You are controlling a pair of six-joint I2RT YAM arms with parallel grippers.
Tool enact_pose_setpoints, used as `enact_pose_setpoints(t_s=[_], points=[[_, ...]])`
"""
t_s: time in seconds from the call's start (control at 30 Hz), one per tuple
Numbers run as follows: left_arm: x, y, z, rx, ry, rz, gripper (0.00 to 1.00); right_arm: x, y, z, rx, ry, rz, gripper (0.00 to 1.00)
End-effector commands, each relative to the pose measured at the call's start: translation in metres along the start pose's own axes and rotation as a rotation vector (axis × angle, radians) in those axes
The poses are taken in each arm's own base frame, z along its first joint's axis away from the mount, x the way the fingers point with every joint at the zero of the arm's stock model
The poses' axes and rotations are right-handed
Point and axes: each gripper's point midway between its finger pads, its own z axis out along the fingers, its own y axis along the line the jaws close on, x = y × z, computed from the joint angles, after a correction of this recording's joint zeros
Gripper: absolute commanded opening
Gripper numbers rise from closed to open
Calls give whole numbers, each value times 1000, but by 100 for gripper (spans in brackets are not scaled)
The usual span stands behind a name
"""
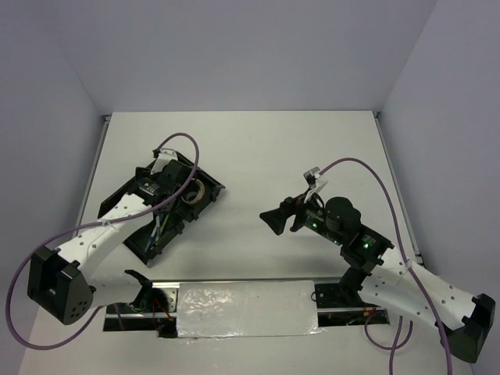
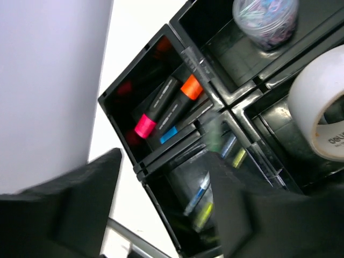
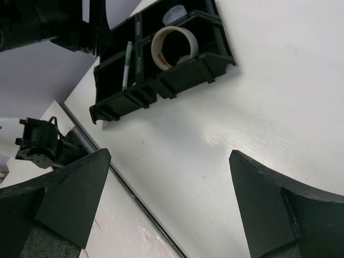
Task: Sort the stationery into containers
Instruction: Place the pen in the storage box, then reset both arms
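Note:
The black organiser tray (image 1: 215, 187) lies at the left of the table. My left gripper (image 1: 160, 183) hovers over it, open and empty (image 2: 164, 209). In the left wrist view the tray (image 2: 115, 126) holds black highlighters with pink (image 2: 144, 125), orange (image 2: 191, 87) and blue (image 2: 169, 134) ends in one compartment. Slim pens (image 2: 200, 193) lie in the compartment below my jaws. A translucent cup (image 2: 266, 19) and the beige tape roll (image 2: 317, 107) sit in others. My right gripper (image 1: 273, 221) is open and empty (image 3: 169, 188) above bare table. The right wrist view shows the tray (image 3: 185, 75), tape roll (image 3: 173, 45) and a pen (image 3: 127, 64).
A foil-covered plate (image 1: 246, 308) lies along the near edge between the arm bases. Grey walls close the table on the left, right and far sides. A purple cable (image 1: 183, 141) loops above the left wrist.

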Motion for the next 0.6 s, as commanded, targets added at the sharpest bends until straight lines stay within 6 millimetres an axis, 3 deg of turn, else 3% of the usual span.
enact_pose_setpoints(t_s=[0.0,0.03,0.13,0.17,0.3,0.33,0.43,0.57], points=[[-9,0,-5,46,-40,-62,80,-11,-2,-10,32,-16,-25,100],[-9,0,-6,52,-42,-68,89,-15,0,-12,28,-23,-30,100],[-13,4,-14,75,-50,-117,98,-29,-2,-24,68,-50,-42,100],[-15,4,-17,93,-59,-127,98,-27,-8,-29,102,-37,-50,100],[-28,14,-40,188,-121,-244,99,-50,-18,-57,212,-75,-84,100],[-33,7,-48,262,-148,-274,99,-57,-19,-68,236,-70,-100,100],[-47,17,-76,391,-267,-376,99,-83,-20,-97,292,-138,-124,100],[-58,33,-112,520,-349,-472,99,-96,-21,-132,329,-167,-130,100]])
